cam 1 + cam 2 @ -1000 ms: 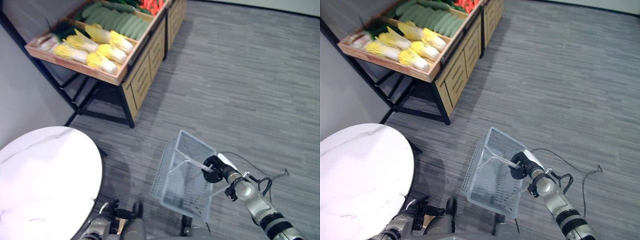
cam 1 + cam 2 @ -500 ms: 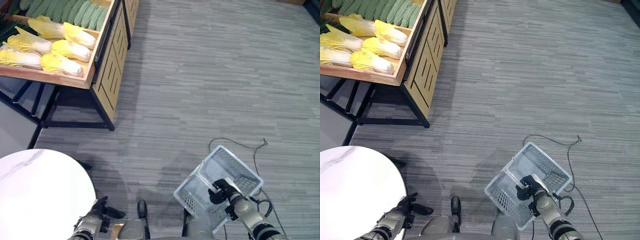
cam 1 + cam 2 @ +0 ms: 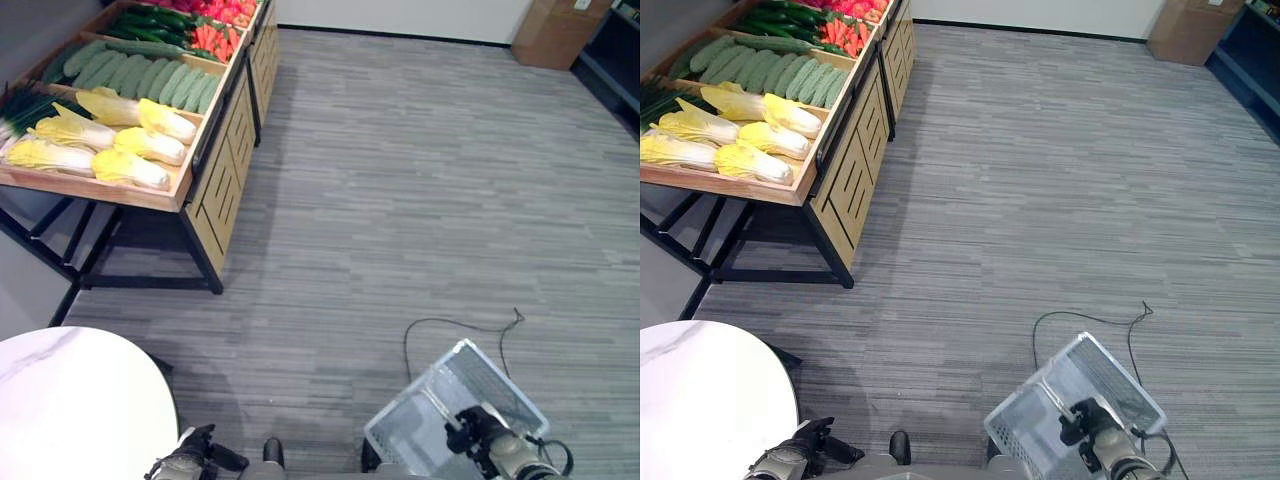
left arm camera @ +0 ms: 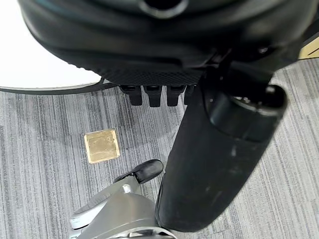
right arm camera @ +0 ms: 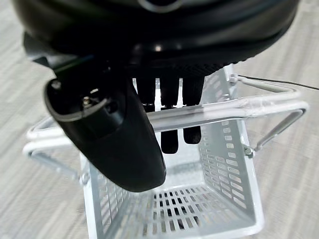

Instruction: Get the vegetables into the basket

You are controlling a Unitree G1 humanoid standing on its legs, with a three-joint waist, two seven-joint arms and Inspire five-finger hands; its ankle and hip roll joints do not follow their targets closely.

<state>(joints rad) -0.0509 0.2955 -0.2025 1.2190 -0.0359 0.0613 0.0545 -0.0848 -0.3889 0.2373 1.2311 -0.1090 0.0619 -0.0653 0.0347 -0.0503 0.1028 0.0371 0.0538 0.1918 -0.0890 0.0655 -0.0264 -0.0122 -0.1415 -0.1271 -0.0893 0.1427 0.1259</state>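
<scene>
The right hand [image 5: 164, 99] has its fingers [image 5: 169, 134] curled round the handle [image 5: 219, 110] of one pale grey plastic basket [image 3: 440, 420], which hangs under the hand with nothing in it. The left hand [image 3: 190, 462] hovers low beside the rim of one round white table [image 3: 70, 410]; its fingers [image 4: 152, 94] are open and hold nothing. On the floor just below that hand lies one small tan square [image 4: 101, 146].

Well ahead of the left hand, far from the basket, stands one wooden produce stand [image 3: 215, 190]. Its nearest bin holds six pale yellow cabbages [image 3: 130, 170]. Past them lies a row of light green gourds [image 3: 150, 78], perhaps ten, too closely packed to count surely, then dark cucumbers [image 3: 150, 20] and red vegetables [image 3: 215, 35]. Farthest from the right hand, one cardboard box [image 3: 555, 30] sits against the wall.
</scene>
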